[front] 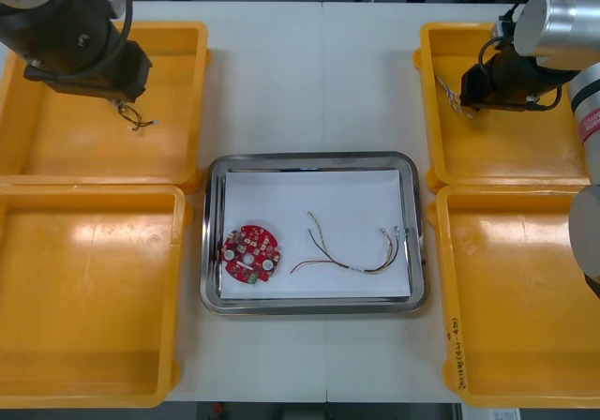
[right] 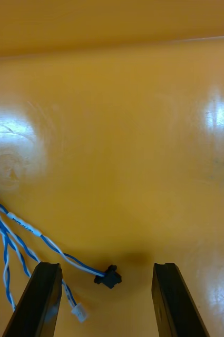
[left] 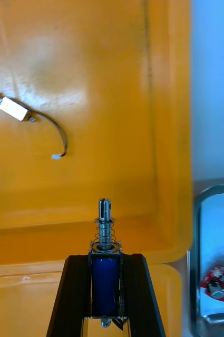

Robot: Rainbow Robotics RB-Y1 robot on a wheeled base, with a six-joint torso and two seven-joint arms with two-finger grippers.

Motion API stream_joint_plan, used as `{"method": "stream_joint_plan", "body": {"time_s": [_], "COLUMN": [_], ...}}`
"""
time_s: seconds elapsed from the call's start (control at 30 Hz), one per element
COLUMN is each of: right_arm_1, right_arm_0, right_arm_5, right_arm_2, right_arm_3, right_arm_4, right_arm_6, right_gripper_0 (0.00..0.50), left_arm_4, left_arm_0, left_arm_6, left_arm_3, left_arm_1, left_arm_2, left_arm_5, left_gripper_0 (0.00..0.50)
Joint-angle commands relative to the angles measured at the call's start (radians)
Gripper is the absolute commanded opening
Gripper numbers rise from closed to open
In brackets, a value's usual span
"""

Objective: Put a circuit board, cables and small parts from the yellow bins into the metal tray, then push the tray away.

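Left gripper first: we see its black fingers clamped on a small metal part with a spring, held above the far left bin, near its tray-side wall. Right gripper hangs low in the far right bin, fingers wide apart. The black plug of the blue and white cable lies between them, nothing grasped. In the tray we already have the red circuit board on the left, and a red and yellow cable to its right. We reckon we're about halfway: the part and the blue cable go in next, then the push.
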Motion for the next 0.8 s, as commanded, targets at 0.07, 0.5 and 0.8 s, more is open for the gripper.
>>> {"method": "stream_joint_plan", "body": {"time_s": [0.07,0.5,0.8], "right_arm_1": [0.007,0.02,0.02], "right_arm_0": [0.012,0.044,0.046], "right_arm_5": [-0.02,-0.066,-0.066], "right_arm_2": [0.018,0.023,0.041], "right_arm_3": [-0.017,-0.016,-0.017], "right_arm_4": [-0.01,-0.05,-0.056], "right_arm_6": [-0.01,-0.006,-0.01], "right_gripper_0": [0.5,0.5,0.071], "left_arm_4": [0.018,-0.043,-0.052], "left_arm_0": [0.003,0.003,0.003], "left_arm_6": [0.214,0.398,0.437], "left_arm_3": [-0.109,-0.154,-0.091], "left_arm_1": [-0.057,-0.157,-0.177], "left_arm_2": [-0.055,-0.242,-0.369], "left_arm_5": [0.009,-0.041,-0.094], "left_gripper_0": [0.0,0.0,0.0]}}
